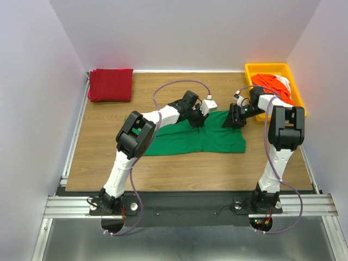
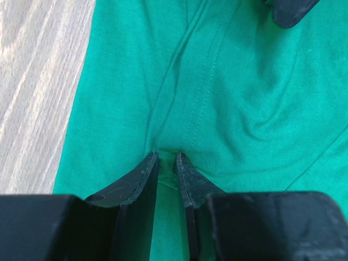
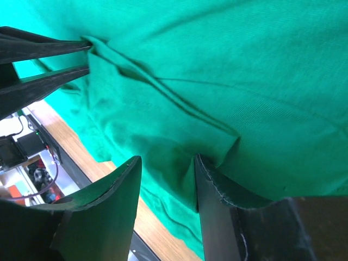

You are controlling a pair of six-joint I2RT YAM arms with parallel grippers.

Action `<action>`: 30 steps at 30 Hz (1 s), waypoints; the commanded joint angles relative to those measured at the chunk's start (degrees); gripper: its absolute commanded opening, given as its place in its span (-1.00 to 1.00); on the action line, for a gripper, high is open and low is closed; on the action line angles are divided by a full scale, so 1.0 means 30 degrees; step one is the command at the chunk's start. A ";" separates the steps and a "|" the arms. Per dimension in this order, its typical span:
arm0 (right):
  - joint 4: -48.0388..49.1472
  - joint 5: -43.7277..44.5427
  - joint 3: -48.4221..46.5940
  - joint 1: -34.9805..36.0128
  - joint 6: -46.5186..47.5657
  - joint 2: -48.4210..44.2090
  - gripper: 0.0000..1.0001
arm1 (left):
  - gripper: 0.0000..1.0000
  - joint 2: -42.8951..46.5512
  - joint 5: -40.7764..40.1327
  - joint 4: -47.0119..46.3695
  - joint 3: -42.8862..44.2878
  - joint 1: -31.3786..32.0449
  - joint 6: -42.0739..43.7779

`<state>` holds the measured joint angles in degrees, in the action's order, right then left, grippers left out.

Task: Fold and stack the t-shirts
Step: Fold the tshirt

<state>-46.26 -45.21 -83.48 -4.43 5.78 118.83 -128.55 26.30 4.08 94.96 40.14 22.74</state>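
A bright green t-shirt (image 1: 185, 140) lies partly spread on the middle of the wooden table. My left gripper (image 1: 203, 116) is at its far edge, and the left wrist view (image 2: 166, 156) shows its jaws shut on a pinched fold of the green t-shirt (image 2: 244, 81). My right gripper (image 1: 232, 118) is just to the right at the same edge. In the right wrist view (image 3: 166, 159) its jaws stand apart around the green cloth (image 3: 244, 65), which drapes over one finger. A folded dark red t-shirt (image 1: 111, 84) lies at the back left.
A yellow tray (image 1: 251, 69) at the back right holds orange-red (image 1: 271, 82) and white (image 1: 284, 81) shirts. The left gripper's fingers (image 3: 43, 49) show at the upper left of the right wrist view. White walls enclose the table on three sides.
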 commanded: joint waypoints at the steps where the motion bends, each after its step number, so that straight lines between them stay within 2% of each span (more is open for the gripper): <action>1: 0.0069 0.0389 -0.0854 0.0069 0.0066 0.0351 -0.09 | -0.38 -0.0099 0.0109 -0.0040 0.0925 0.0155 -0.0169; 3: 0.0069 0.0509 -0.0709 0.0069 0.0152 0.0237 -0.13 | -0.38 -0.0040 0.0050 -0.0040 0.0955 0.0155 -0.0197; 6: 0.0331 0.0277 -0.0532 0.0098 0.0328 -0.0290 -0.33 | -0.38 -0.0040 0.0079 -0.0011 0.0955 0.0155 -0.0110; 10: 0.0917 -0.1069 -0.0240 0.0156 0.0795 -0.1490 -0.70 | -0.38 -0.0099 0.0079 0.0018 0.0926 0.0184 -0.0226; 12: 0.1181 -0.1335 -0.0122 0.0215 0.1147 -0.2165 -0.83 | -0.39 -0.0099 0.0079 0.0018 0.0955 0.0184 -0.0315; 15: 0.1299 -0.1599 0.0112 0.0391 0.2143 -0.2780 -0.96 | -0.54 -0.0011 0.0284 0.0018 0.0926 0.0155 -0.0491; 17: 0.1299 -0.1484 0.0258 0.0566 0.2960 -0.2957 -0.98 | -0.63 0.0251 0.0430 -0.0098 0.0810 0.0126 -0.0666; 22: 0.1474 -0.0751 0.0902 0.0684 0.4456 -0.3221 -0.98 | -1.00 0.1363 0.0782 -0.0684 -0.0010 0.0126 -0.1106; 30: 0.3525 0.1972 0.2776 0.0713 0.5017 -0.3953 -0.95 | -1.00 0.3181 0.0139 -0.1271 -0.1124 0.0096 -0.1545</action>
<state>-41.08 -43.72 -77.25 -2.55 18.96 110.61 -126.65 26.85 2.70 92.97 40.14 19.33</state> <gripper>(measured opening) 0.024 0.065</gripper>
